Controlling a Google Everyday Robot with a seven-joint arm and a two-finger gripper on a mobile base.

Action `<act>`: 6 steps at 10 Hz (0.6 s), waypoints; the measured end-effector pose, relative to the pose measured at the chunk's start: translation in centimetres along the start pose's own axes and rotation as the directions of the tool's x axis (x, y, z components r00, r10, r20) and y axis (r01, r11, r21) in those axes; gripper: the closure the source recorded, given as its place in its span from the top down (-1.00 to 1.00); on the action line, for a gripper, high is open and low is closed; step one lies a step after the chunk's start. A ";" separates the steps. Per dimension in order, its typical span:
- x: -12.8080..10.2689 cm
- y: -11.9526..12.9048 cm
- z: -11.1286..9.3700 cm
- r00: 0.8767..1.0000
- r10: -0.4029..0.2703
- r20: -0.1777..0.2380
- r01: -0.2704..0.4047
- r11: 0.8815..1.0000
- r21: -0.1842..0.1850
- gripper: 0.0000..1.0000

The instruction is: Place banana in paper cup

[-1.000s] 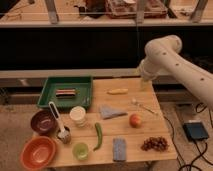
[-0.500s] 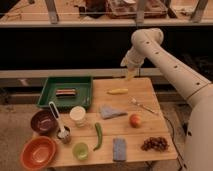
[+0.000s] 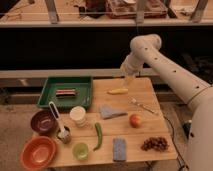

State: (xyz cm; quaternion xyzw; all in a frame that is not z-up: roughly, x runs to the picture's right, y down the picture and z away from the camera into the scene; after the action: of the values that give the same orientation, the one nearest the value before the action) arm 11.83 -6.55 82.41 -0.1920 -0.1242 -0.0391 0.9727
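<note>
The gripper (image 3: 129, 79) hangs above the table's (image 3: 150, 90) far edge; whether it is open or closed cannot be told. The banana (image 3: 118, 91) lies on the wood just at its 7 o'clock, apart from it. The paper cup (image 3: 78, 115) stands well away at the banana's 8 o'clock, upright. Between them lie a grey cloth (image 3: 111, 111) and the corner of a green tray (image 3: 55, 85) holding a small brown bar (image 3: 65, 92). A green pepper (image 3: 98, 136) lies at the cup's 5 o'clock, and a purple bowl (image 3: 43, 121) at its 9.
</note>
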 end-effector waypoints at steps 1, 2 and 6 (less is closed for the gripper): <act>0.2 0.5 1.9 1.000 0.005 -0.001 -0.005 1.000 0.004 0.30; 0.4 0.9 3.9 1.000 0.009 -0.007 -0.009 1.000 0.003 0.30; 0.8 0.2 10.2 1.000 0.025 -0.018 -0.025 1.000 -0.017 0.30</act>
State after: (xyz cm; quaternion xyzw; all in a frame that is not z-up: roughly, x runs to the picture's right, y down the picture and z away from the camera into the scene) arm 10.29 -2.48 91.72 -0.2014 -0.1129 -0.0297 0.9725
